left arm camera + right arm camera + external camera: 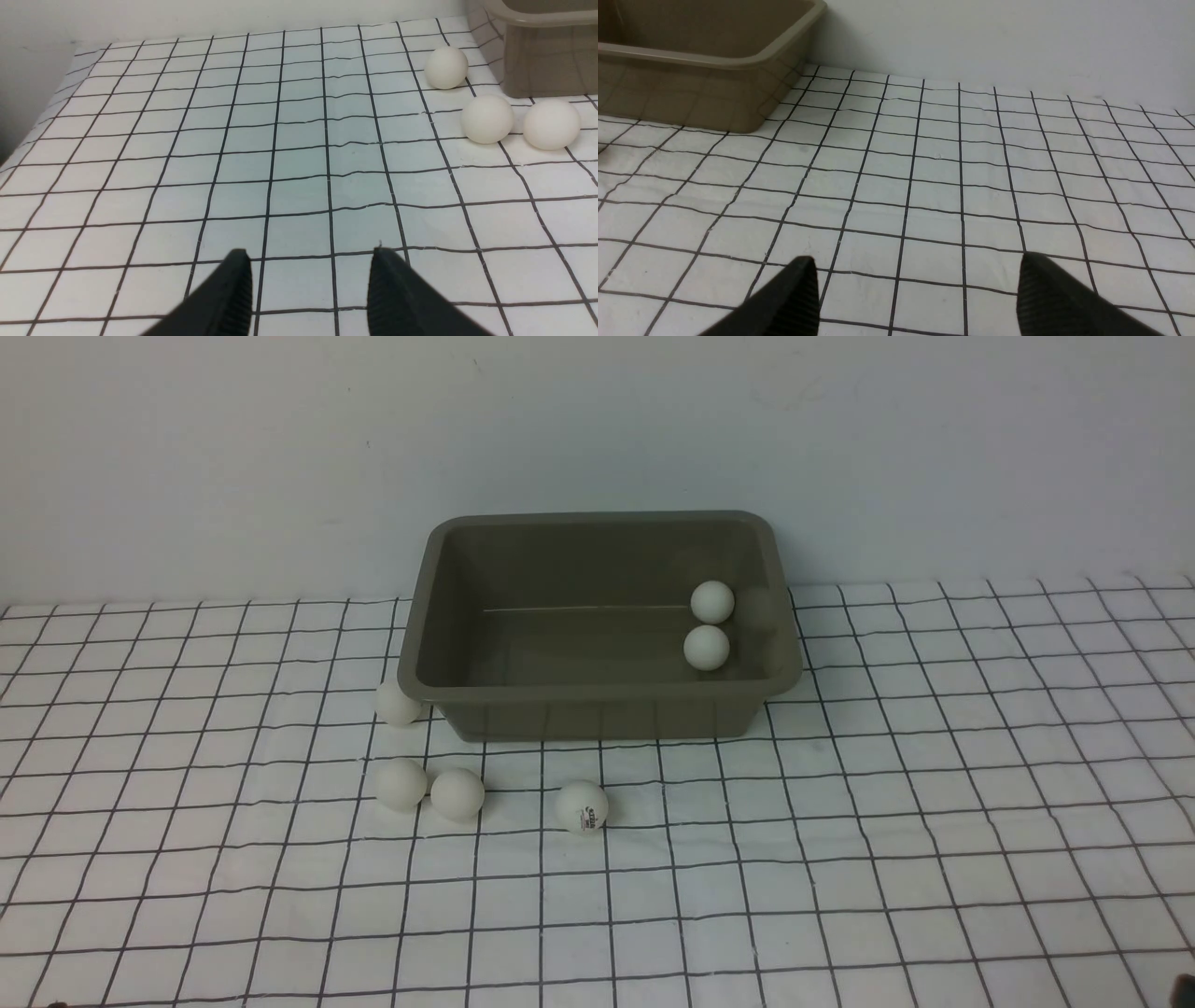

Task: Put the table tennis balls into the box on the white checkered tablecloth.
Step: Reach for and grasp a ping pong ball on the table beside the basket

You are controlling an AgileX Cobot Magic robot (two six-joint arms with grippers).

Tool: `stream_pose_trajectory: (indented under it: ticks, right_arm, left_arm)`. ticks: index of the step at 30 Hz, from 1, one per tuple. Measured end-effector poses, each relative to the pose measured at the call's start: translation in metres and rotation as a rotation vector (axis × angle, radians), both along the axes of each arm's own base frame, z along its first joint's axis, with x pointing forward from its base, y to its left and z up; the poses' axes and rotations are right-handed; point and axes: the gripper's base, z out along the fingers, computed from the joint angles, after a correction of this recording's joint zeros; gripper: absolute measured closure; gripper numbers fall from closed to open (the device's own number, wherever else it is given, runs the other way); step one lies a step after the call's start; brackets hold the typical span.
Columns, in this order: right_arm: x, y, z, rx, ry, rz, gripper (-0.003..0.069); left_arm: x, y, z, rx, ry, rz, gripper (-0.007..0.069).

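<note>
The olive-grey box point(597, 691) stands at the back of the white checkered tablecloth point(840, 859). Two white balls point(711, 602) point(706, 648) lie inside it at the right. One ball point(398, 703) sits against the box's front left corner. Two touching balls point(401, 784) point(457, 793) and a logo ball point(582, 805) lie in front of the box. In the left wrist view three balls point(446, 67) point(487, 119) point(551, 124) lie near the box point(546, 60), far from my open, empty left gripper point(310, 254). My right gripper point(917, 261) is open and empty; the box point(714, 60) shows beyond it.
A plain white wall rises behind the box. The cloth is slightly wrinkled. Neither arm shows in the front view, apart from a dark bit at the lower right corner point(1184, 985).
</note>
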Motion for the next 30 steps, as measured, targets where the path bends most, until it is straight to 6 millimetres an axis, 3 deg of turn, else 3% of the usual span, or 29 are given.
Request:
stream_pose_trajectory:
  ticks: [30]
  right_arm:
    - [0.0002,-0.0023,0.0002,0.036,0.000,-0.035,0.0143]
  left_arm:
    - [0.0000,0.0000,0.0000,0.000,0.000,0.000,0.0314]
